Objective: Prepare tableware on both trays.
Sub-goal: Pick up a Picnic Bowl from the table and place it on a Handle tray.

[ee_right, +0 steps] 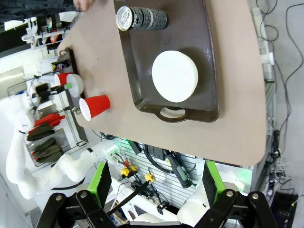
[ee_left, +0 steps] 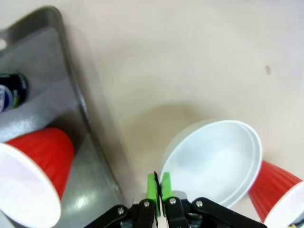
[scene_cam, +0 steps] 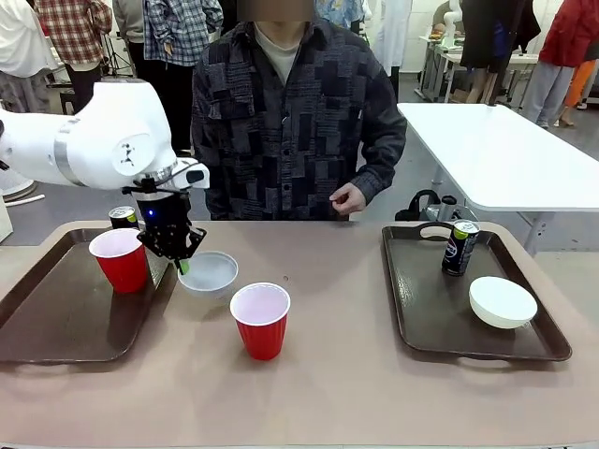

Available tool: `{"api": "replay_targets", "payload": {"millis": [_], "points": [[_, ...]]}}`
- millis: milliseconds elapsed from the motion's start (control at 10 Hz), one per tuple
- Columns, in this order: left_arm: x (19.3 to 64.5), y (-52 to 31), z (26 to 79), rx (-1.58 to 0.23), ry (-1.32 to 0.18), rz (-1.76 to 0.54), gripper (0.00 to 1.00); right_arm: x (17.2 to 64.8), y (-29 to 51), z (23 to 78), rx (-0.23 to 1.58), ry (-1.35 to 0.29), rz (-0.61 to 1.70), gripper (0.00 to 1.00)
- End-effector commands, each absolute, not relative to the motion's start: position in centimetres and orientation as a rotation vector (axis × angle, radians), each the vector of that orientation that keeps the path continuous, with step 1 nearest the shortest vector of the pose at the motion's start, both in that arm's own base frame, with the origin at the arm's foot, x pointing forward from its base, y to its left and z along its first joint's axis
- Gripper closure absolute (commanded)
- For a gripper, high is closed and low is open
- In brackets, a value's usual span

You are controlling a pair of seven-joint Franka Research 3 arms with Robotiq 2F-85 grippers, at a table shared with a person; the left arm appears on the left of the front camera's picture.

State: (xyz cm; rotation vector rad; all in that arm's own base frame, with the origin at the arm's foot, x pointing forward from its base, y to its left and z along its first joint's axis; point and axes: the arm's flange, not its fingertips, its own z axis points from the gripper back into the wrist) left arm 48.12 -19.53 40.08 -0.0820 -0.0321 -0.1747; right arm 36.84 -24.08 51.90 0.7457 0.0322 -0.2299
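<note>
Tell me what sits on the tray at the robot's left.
On the left tray: a red cup and, behind it, a black can, partly covered by the cup and the left pincer.

The left arm reaches in low, wrist bent down, its left claw [scene_cam: 180, 259] pointing at the table [scene_cam: 337, 374] with green pads [ee_left: 153, 186] pinched on a bowl [scene_cam: 210, 273] rim. The right claw [ee_right: 154, 178] hangs high above the table, fingers spread wide.

Both trays [scene_cam: 56, 327] are dark brown, the cups [scene_cam: 261, 320] red with white insides, the bowls [scene_cam: 503, 301] plain white, the cans [scene_cam: 460, 248] black, and the table [scene_cam: 337, 383] is tan.
</note>
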Motion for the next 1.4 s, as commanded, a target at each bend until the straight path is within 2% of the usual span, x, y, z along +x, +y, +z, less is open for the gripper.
{"api": "replay_targets", "payload": {"millis": [0,200,500,800,1000,1300], "points": [[45.2,-17.8,44.1,-0.087,-0.032,-0.178,1.00,36.7,-24.1,51.8,0.750,0.031,-0.218,0.00],[42.9,-14.5,46.5,-0.068,-0.005,-0.195,1.00,36.7,-24.1,51.8,0.750,0.031,-0.218,0.00],[41.7,-7.8,46.1,-0.128,-0.005,-0.185,1.00,36.7,-24.1,51.8,0.750,0.031,-0.218,0.00],[42.4,-2.8,43.9,-0.232,-0.014,-0.062,1.00,36.7,-24.1,51.8,0.750,0.031,-0.218,0.00],[42.8,-1.4,42.1,-0.219,0.011,-0.049,1.00,36.7,-24.1,51.8,0.750,0.031,-0.218,0.00],[43.2,-1.0,38.1,-0.091,0.074,-0.085,1.00,36.7,-24.1,51.8,0.750,0.031,-0.218,0.00]]}}
